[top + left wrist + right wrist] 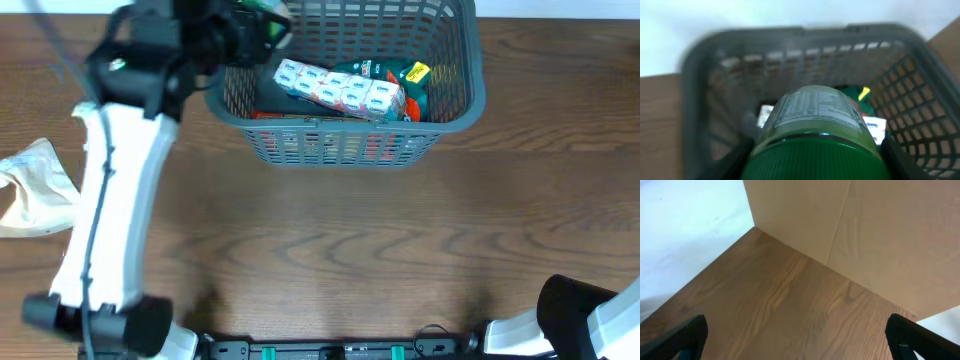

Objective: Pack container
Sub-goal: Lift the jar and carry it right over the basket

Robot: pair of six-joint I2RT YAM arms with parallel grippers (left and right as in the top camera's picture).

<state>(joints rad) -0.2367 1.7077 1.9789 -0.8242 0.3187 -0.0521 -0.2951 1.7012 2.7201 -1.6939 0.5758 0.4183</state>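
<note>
Spanning the whole overhead view, the wooden surface (400, 240) carries the grey basket (340, 145) at the top centre of the frame, its slotted walls upright and its mouth facing up. The left arm (120, 200) runs up the left side of the frame, and its dark head reaches the basket's upper left corner. The right arm (590, 320) shows only in the lower right corner, well apart from the basket. A crumpled cream cloth (35, 185) lies at the left edge, beside the left arm.

Inside the basket a long pack of white wrapped items (340, 88) lies slanted across the middle, with a green packet (395, 72) bearing a yellow tag just behind it. In the left wrist view the left claw (817, 160) pinches a green bottle (812, 112) with a ribbed green cap, held over the basket's open mouth. The right claw (797, 345) is spread wide over bare wood, with nothing between its fingers.
</note>
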